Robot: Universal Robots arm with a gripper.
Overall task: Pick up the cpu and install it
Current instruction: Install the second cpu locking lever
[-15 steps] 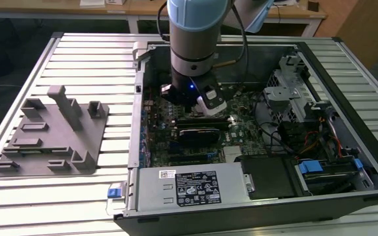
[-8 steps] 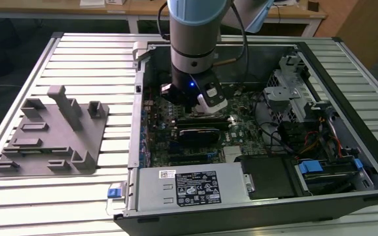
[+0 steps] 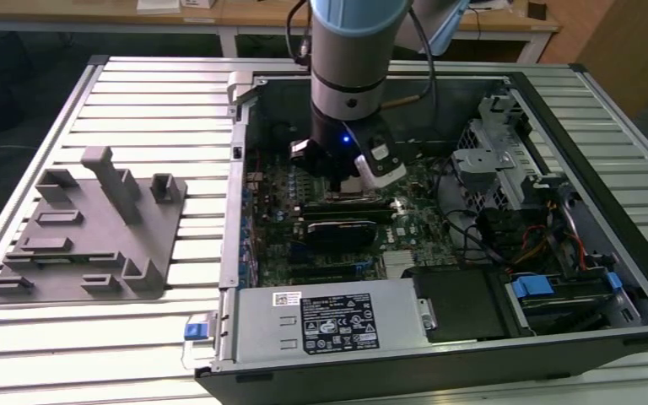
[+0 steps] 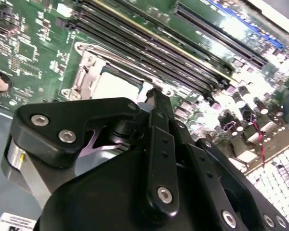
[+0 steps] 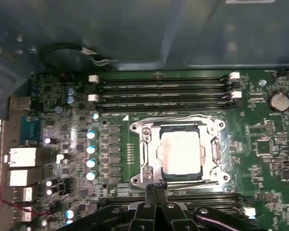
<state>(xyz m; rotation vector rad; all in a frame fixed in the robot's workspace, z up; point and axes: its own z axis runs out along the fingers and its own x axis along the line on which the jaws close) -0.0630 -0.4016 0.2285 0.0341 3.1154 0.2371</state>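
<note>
The cpu [image 5: 180, 154] lies flat inside the metal socket frame [image 5: 145, 159] on the green motherboard, its pale silver top facing up. In the second wrist view the cpu [image 4: 116, 86] shows just beyond the fingertips. My gripper [image 5: 155, 186] hovers at the socket's edge, beside the cpu and not on it. Its two black fingers are pressed together with nothing between them. In the exterior view the gripper [image 3: 353, 181] hangs low inside the open computer case, over the middle of the board.
Memory slots [image 5: 164, 91] run along one side of the socket, capacitors [image 5: 91, 149] along another. A grey fixture block [image 3: 88, 236] sits on the slatted table at the exterior view's left. The power supply [image 3: 324, 325], cables [image 3: 493, 228] and drive cage [image 3: 493, 143] crowd the case.
</note>
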